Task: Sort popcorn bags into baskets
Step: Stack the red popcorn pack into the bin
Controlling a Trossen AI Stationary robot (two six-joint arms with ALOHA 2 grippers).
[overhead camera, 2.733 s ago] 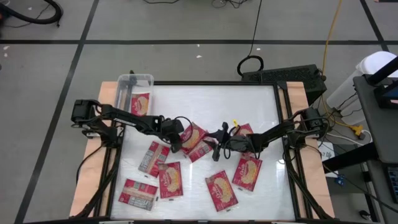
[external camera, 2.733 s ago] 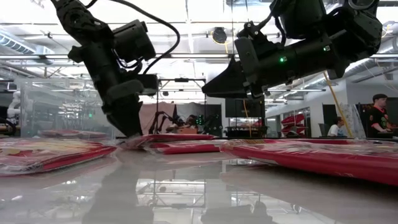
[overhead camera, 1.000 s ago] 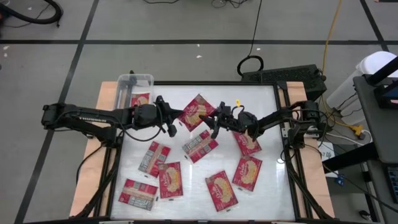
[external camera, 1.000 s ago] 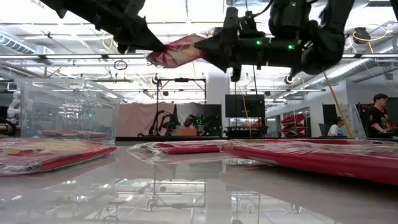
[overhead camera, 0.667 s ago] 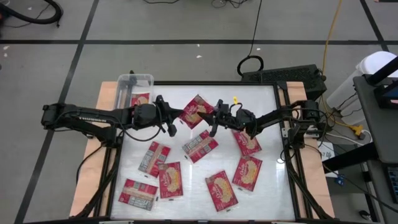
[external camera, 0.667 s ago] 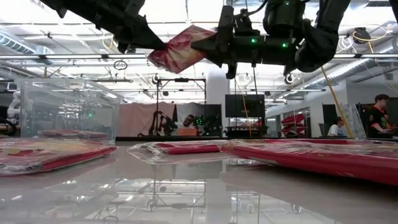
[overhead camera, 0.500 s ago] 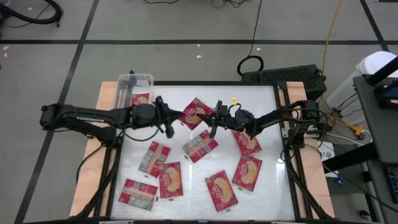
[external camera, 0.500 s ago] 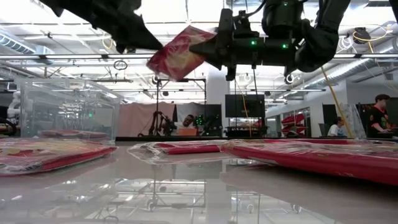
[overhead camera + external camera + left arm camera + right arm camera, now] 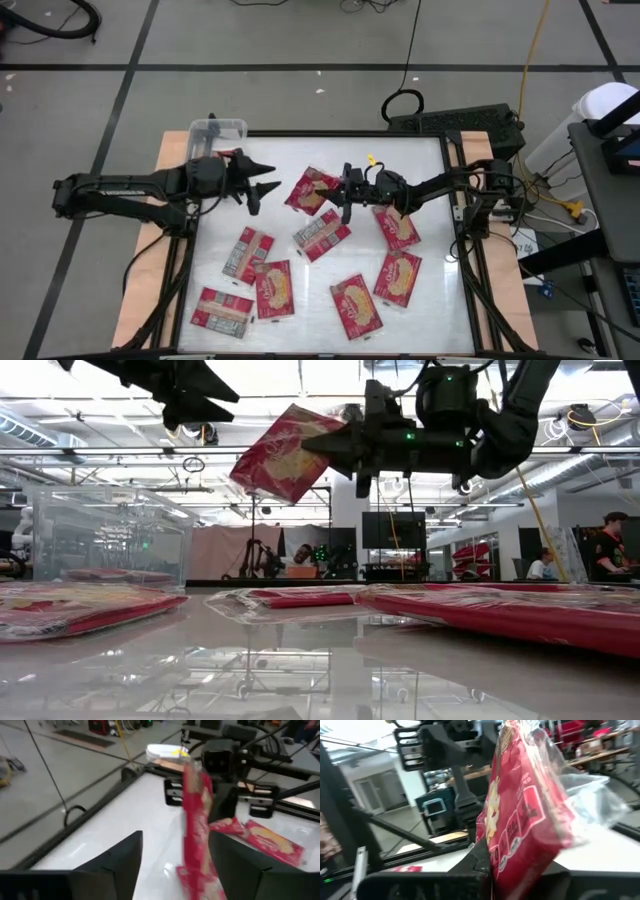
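Observation:
A red popcorn bag (image 9: pixel 308 190) hangs in the air over the middle of the table, with my right gripper (image 9: pixel 340 192) shut on it. Seen from table height, the bag (image 9: pixel 284 452) tilts with its picture side toward the table's near edge. My left gripper (image 9: pixel 268 180) stands open just left of it, touching nothing; the bag (image 9: pixel 196 827) shows edge-on beyond its fingers. The clear basket (image 9: pixel 217 132) stands at the far left corner with a red bag inside (image 9: pixel 110 574). Several more bags lie flat on the table, such as one (image 9: pixel 323 233) below the held one. My right gripper pinches the bag's right-hand edge (image 9: pixel 496 862) between its two fingers, coming about level from the table's right side. The bag is lifted clear of the table and stands tilted, its free end (image 9: pixel 250 465) sloping down toward the table's left.
Bags lie spread over the near half: (image 9: pixel 247 253), (image 9: pixel 273 289), (image 9: pixel 222 310), (image 9: pixel 356 306), (image 9: pixel 398 277), (image 9: pixel 397 226). Bare white table (image 9: pixel 420 160) shows along the far edge between the basket and the right side. People sit in the room behind.
My left gripper has opened, let go of the bag and drawn back a little toward the table's left edge, after rising well up. The bag stays in my right gripper; its freed left end has swung down, so it hangs more steeply tilted.

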